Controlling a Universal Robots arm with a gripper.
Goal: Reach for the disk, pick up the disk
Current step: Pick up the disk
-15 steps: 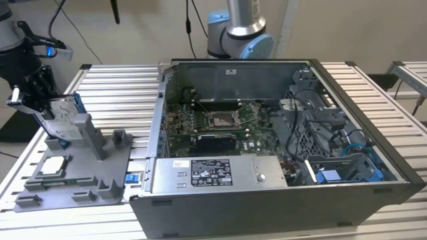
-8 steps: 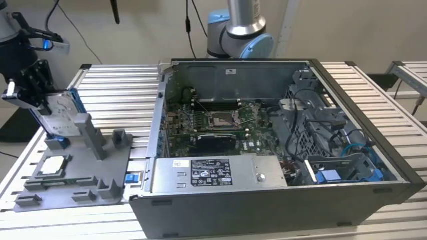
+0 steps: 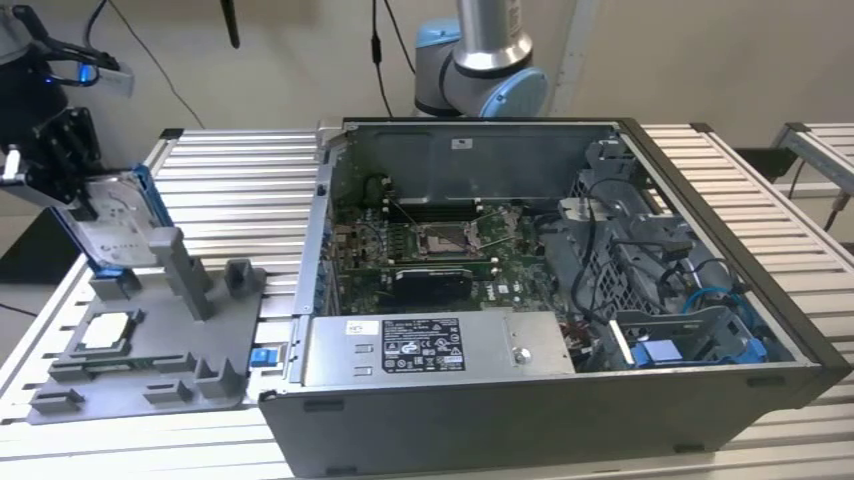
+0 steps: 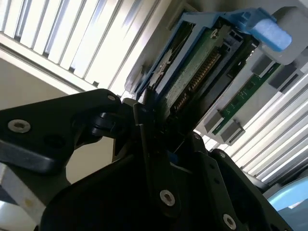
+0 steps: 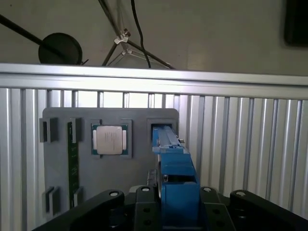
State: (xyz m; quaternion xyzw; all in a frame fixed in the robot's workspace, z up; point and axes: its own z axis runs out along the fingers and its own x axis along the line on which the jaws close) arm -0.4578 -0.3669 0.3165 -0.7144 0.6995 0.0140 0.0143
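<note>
The disk point(image 3: 118, 222), a silver drive in a blue frame, stands tilted at the exterior view's left, above the grey fixture point(image 3: 147, 375). My gripper point(image 3: 80, 195) is shut on its upper part, one black finger on each side. In the first wrist view the disk's blue edge point(image 5: 174, 168) runs from between the fingers point(image 5: 144, 199) down to a slot in the fixture point(image 5: 161, 129). The second wrist view shows its green circuit-board underside point(image 4: 199, 72) clamped by the gripper point(image 4: 154, 113). Whether the disk's lower end still touches the slot I cannot tell.
An open computer case point(image 3: 547, 300) fills the middle of the slatted metal table point(image 3: 240, 190). The fixture carries a square silver chip point(image 5: 110, 140), a green memory stick point(image 5: 73, 159) and grey posts point(image 3: 174, 265). A small blue block point(image 3: 260, 357) sits by the case. The arm's base point(image 3: 481, 70) stands behind.
</note>
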